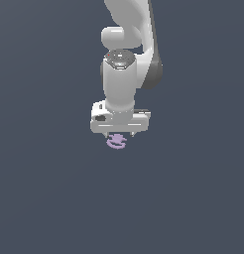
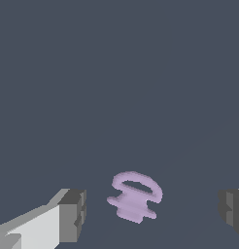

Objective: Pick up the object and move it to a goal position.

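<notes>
Arm (image 1: 125,74) hangs straight down over a plain dark floor (image 1: 44,198), white wrist body at its end. Gripper (image 2: 153,214) is spread wide, nothing grasped; grey fingertips (image 2: 73,214) stand well apart on either side of the object (image 2: 135,196), not touching it. Object is lilac, ring-like strips, sitting between the fingers, just under the gripper in the exterior view.

Object (image 2: 134,196) lies between gripper (image 2: 153,211) fingers (image 2: 73,215), seemingly untouched.
</notes>
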Controlling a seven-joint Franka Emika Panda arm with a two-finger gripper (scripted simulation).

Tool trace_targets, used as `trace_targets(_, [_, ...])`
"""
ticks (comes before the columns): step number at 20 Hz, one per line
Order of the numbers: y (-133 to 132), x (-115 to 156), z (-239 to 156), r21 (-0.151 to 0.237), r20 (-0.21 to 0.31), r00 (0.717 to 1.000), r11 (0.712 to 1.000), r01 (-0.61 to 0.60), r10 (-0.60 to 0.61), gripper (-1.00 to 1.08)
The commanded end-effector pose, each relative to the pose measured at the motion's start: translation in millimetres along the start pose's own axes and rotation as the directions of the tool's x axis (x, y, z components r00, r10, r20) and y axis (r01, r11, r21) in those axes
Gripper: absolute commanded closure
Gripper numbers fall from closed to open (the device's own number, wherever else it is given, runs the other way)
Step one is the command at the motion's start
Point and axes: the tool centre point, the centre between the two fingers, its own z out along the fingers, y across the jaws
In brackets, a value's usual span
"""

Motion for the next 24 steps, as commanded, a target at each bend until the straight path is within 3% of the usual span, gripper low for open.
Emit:
trace_targets(1, [1.1,-1.8,3.7,-0.001,0.002,1.000,1.000,0.029,-0.029,-0.92])
trace_targets(7, [4.2,-8.5,16.9,-0.003,0.007,0.991,0.991,0.135,-0.135,-0.92])
trace_targets(12, [7.4,-16.7,31.7,-0.003,0.013,0.966,0.966,0.258,-0.257,-0.92])
trace_targets(18, [10.6,-27.8,50.1,0.001,0.020,0.913,0.913,0.409,-0.409,-0.92])
trace_targets(24, [12.9,-39.6,67.7,0.009,0.023,0.835,0.835,0.550,-0.550,-0.92])
